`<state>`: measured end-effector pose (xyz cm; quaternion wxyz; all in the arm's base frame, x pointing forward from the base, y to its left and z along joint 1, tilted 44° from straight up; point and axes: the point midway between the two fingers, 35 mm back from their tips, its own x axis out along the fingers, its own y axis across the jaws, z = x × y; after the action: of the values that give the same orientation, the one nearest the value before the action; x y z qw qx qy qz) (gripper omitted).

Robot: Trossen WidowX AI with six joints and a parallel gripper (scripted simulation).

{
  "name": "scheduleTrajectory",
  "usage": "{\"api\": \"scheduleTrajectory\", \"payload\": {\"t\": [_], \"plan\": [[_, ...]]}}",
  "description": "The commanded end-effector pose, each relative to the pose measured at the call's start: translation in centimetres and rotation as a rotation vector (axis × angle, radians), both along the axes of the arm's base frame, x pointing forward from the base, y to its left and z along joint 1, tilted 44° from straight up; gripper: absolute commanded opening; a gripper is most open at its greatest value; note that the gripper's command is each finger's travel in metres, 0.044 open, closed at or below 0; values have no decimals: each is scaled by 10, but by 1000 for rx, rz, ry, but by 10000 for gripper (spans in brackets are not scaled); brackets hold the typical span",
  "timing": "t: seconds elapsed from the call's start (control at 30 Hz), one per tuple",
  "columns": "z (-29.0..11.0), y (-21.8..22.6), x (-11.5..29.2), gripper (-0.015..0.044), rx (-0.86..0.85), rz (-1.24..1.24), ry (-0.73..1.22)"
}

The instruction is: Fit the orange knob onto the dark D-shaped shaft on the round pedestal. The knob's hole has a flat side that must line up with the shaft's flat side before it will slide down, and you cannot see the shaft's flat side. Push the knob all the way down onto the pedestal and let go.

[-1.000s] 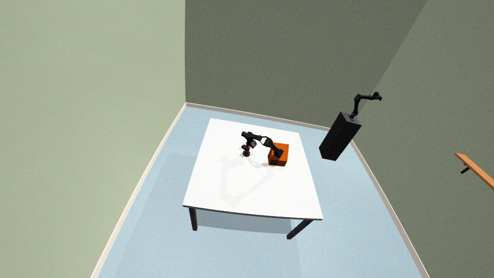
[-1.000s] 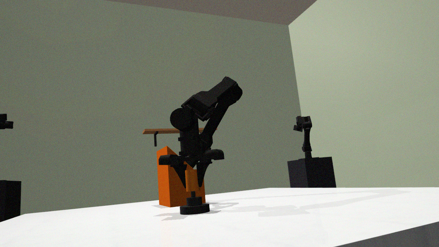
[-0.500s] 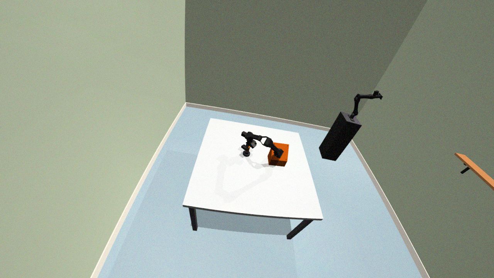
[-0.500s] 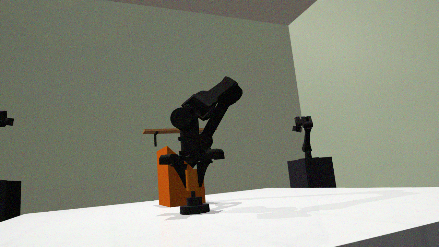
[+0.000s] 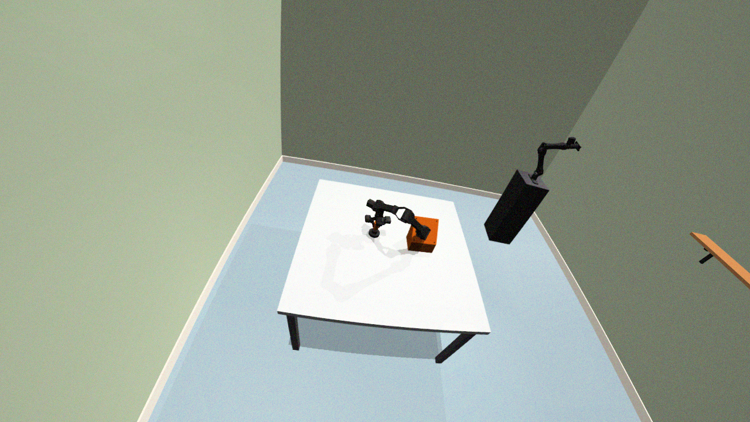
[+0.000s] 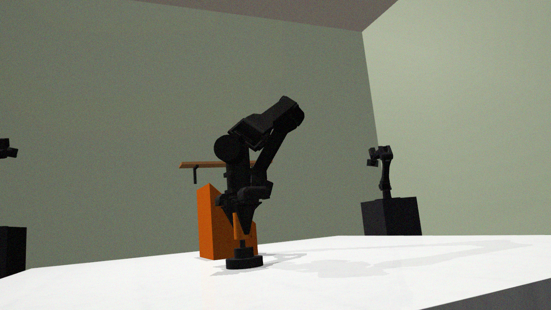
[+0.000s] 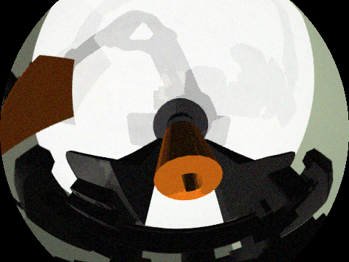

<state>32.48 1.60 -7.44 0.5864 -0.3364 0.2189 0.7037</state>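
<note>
My gripper (image 5: 375, 222) (image 6: 242, 228) (image 7: 182, 143) points straight down and is shut on the orange knob (image 6: 235, 228) (image 7: 185, 170). The knob stands upright between the fingers, and the wrist view shows its top face with a small hole. Straight below it is the round dark pedestal (image 5: 374, 232) (image 6: 244, 261) (image 7: 165, 116) on the white table (image 5: 367, 293) (image 6: 385, 277) (image 7: 243, 14). A short piece of the dark shaft (image 6: 242, 243) shows between the knob's lower end and the pedestal. The shaft's flat side is hidden.
An orange block (image 5: 422, 240) (image 6: 209, 231) (image 7: 36, 97) carries the arm's base, just behind the pedestal. A black box with a camera arm (image 5: 514, 207) (image 6: 391, 215) stands off the table. A wooden shelf (image 5: 720, 257) (image 6: 200, 164) is on the wall.
</note>
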Motion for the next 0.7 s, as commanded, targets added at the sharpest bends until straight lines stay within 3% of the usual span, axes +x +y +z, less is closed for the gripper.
{"api": "scheduleTrajectory", "payload": {"t": [0.0,0.67], "plan": [[-2,-1,0,0,-30,-250,225],[1,-3,3,0,-147,-1270,1172]]}}
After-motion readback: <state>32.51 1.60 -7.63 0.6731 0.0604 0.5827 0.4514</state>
